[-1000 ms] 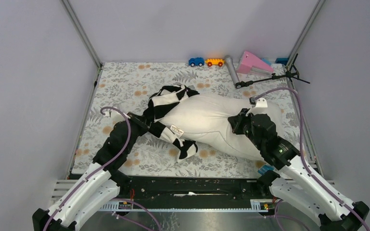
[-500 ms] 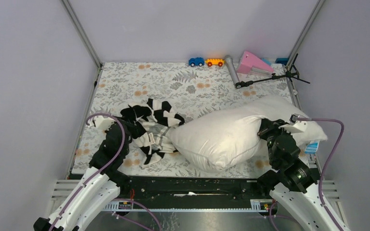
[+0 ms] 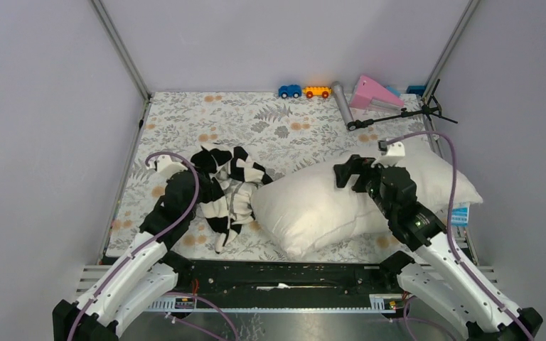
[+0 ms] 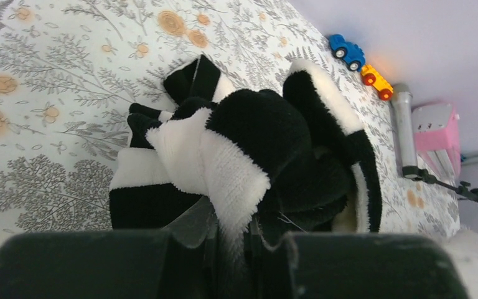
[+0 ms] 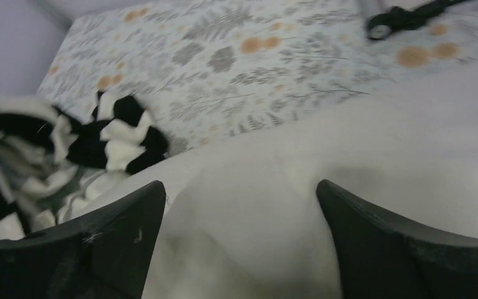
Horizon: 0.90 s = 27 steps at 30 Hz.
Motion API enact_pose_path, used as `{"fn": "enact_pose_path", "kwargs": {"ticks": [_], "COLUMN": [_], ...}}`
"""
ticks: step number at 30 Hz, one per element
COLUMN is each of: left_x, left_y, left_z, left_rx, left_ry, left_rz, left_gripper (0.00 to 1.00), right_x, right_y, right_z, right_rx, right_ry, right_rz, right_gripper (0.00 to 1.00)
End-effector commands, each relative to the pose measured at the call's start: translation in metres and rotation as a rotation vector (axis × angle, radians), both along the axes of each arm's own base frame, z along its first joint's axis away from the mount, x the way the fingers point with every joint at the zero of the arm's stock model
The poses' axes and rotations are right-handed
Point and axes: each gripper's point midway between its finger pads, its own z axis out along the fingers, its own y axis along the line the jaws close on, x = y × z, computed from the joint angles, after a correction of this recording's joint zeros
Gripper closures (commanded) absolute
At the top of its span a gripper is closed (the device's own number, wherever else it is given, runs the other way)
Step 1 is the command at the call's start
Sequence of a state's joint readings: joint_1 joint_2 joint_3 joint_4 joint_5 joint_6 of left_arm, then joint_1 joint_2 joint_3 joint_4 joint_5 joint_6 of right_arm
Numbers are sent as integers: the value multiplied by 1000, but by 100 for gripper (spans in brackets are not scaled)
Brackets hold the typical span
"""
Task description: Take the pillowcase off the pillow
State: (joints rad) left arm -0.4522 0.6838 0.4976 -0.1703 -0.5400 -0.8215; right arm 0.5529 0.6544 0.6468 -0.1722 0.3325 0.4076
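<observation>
The pillowcase (image 3: pixel 226 190) is pinched in the left gripper's (image 4: pixel 231 243) jaws; the right gripper's (image 5: pixel 239 230) jaws are spread over the pillow (image 3: pixel 320 206).

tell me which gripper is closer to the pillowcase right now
Left. The left gripper is on the pillowcase itself, its jaws shut on a fold of the striped fabric. The right gripper hangs open over the pillow, off to the pillowcase's right.
</observation>
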Motion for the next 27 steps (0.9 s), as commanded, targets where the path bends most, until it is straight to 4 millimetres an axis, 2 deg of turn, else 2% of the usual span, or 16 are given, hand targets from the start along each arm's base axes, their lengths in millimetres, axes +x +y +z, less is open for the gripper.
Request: {"fn": "enact_pose_path", "kwargs": {"ticks": [1,3,6,9,12,17,19,21,22,24,25,26,27], "left_x": [9,10,11,13,14,20,24,28,31,36,38,40,43], "left_y": [-18,-22,-29,-33,-35,-42,-47,-51,-52,-54,-55,-57,-60], "left_z": [50,52,51,51,51,48,44,40,37,34,34,34,38], "left_rx": [-46,-57,-72,-67,-62,-77,-76,-70,-66,-74,-80,-85,-95], "left_ry": [-132,-138,-141,-131,-127,-120,-103,-83,-67,-51,-47,-42,-55], "left_rz": [-91,-109,-134,-156,-165,-181,-195,-205,-204,-193,-195,-196,-200], "left_gripper": [100,100,100,100,100,100,100,100,100,100,100,100,100], "right_x": [-24,-29,-37,-43,-46,-53,-60,-74,-80,-86,-86,-83,-79], "right_y": [83,100,109,101,80,56,56,59,63,75,82,86,91], "right_z": [33,21,-10,-40,-62,-66,-67,-77,-82,-89,-91,-91,-90], "right_rx": [48,28,-37,-207,-407,-481,-473,-463,-458,-423,-402,-386,-365], "right_ry": [-40,52,227,381,472,541,559,613,635,656,653,639,618], "right_rz": [510,613,679,617,489,392,416,473,505,562,580,579,575], "right_gripper": [1,1,0,0,0,0,0,1,9,53,82,98,100]}}
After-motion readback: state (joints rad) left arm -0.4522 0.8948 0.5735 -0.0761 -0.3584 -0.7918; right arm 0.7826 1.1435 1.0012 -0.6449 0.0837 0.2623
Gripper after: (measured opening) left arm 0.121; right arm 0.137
